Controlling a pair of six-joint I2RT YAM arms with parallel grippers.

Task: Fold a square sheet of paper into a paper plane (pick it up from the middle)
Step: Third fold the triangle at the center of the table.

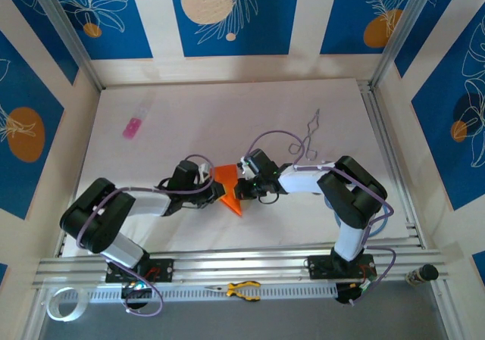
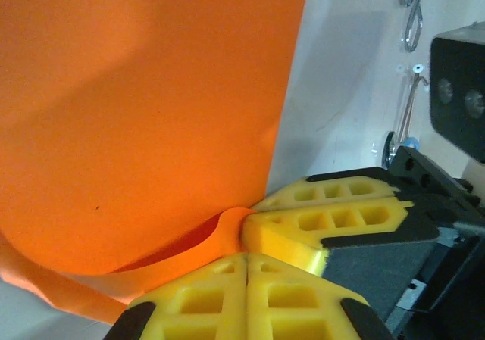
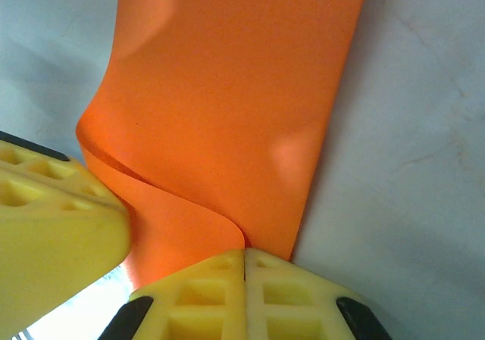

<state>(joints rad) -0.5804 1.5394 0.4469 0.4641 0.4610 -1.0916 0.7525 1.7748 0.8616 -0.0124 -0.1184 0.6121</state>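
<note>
Here we see the left gripper (image 2: 246, 258) and right gripper (image 3: 244, 254) both clenched on the square sheet of paper (image 1: 226, 181), mid-table (image 1: 303, 113). We judge it light, floppy and easily creased, so it is best pinched at its edges.

Back wall: we see a cream back wall (image 1: 307, 22) carrying deep blue rectangular panels (image 1: 227, 14) with white line-drawn leaves and cream and orange discs.
Side walls: the cream left wall (image 1: 72, 135) and the cream right wall (image 1: 402, 128) bear the same blue patterned panels.
Frame: bare aluminium posts (image 1: 64, 33) rise at the table's far corners.
Table: we find a matte white tabletop (image 1: 227, 113), faintly scuffed.
Near edge: silver aluminium rails (image 1: 250, 263) cross the table's near edge, with a plain grey surface (image 1: 303, 321) below them.
Light: soft and even; we note only faint shadows on the tabletop.
</note>
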